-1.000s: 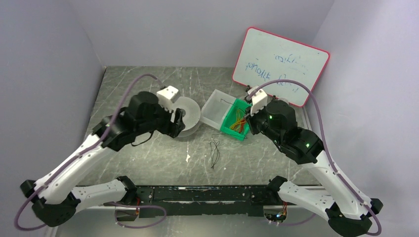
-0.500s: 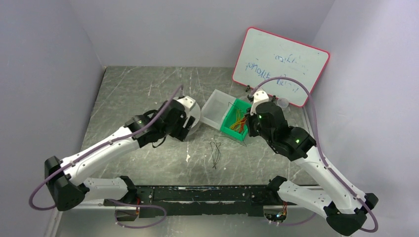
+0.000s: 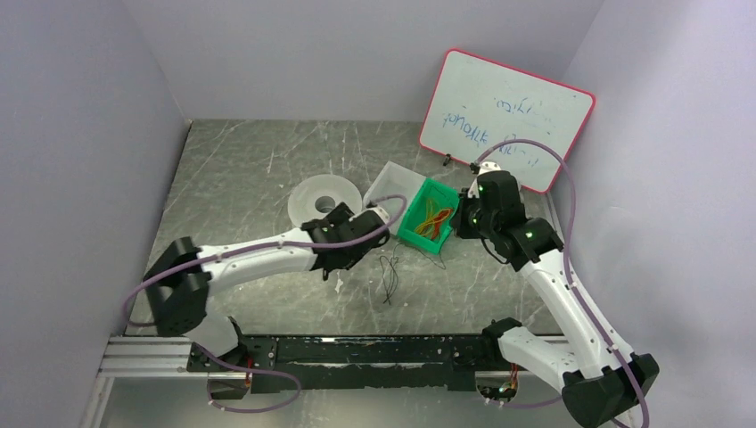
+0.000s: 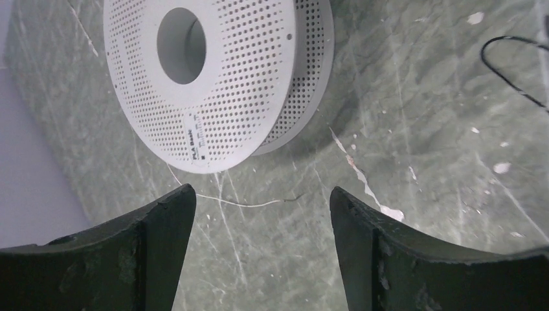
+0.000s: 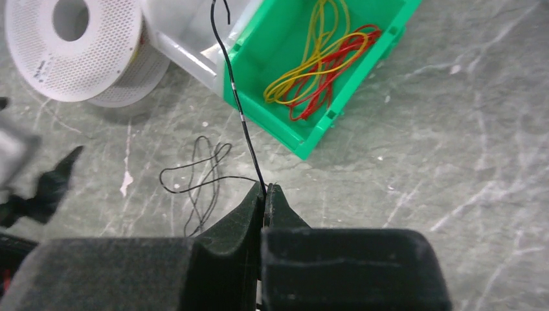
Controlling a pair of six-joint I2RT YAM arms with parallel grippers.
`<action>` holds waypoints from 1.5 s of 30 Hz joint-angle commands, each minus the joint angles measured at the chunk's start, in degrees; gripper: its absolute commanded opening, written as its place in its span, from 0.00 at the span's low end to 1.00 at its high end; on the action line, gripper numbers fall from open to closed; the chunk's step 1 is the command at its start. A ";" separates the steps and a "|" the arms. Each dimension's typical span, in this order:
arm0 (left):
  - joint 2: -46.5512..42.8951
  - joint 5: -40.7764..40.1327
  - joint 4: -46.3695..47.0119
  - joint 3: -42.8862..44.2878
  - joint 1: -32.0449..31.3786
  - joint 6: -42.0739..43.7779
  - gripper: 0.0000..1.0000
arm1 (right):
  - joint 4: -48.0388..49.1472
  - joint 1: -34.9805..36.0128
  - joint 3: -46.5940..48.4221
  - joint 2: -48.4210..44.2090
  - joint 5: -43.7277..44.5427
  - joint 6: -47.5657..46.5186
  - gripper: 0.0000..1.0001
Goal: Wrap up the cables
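My right gripper [image 5: 264, 188] is shut on a thin black cable [image 5: 236, 97] that runs from its fingertips up across the green bin's [image 5: 304, 139] near corner. It hovers by the bin's right side in the top view [image 3: 461, 223]. Yellow cables [image 5: 304, 71] and red cables [image 5: 336, 65] lie coiled in the bin. The rest of the black cable [image 3: 386, 272] lies looped on the table, also in the right wrist view [image 5: 194, 178]. My left gripper [image 4: 260, 193] is open and empty above bare table just left of that loop [image 3: 340, 260].
A white perforated spool [image 3: 323, 198] lies flat behind the left gripper, with a thin pale wire [image 4: 246, 203] trailing from it. A clear bin [image 3: 385, 201] adjoins the green bin [image 3: 412, 234]. A whiteboard [image 3: 508, 120] leans at the back right.
My left arm has swung off the spool, rightward and nearer, stretching low toward the table's middle. My right gripper has come down to the right of the green bin with the black cable.
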 commanded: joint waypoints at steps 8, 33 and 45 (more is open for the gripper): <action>15.10 -17.01 4.49 4.68 -2.44 5.58 0.78 | 6.56 -3.04 -5.85 -0.12 -13.20 3.23 0.00; 23.60 -20.08 19.84 2.76 1.76 19.84 0.64 | 6.06 -3.67 -7.70 -2.87 -13.67 3.63 0.00; 25.43 -20.47 19.80 3.77 4.32 19.53 0.55 | 5.31 -3.72 -7.09 -3.00 -13.29 3.13 0.00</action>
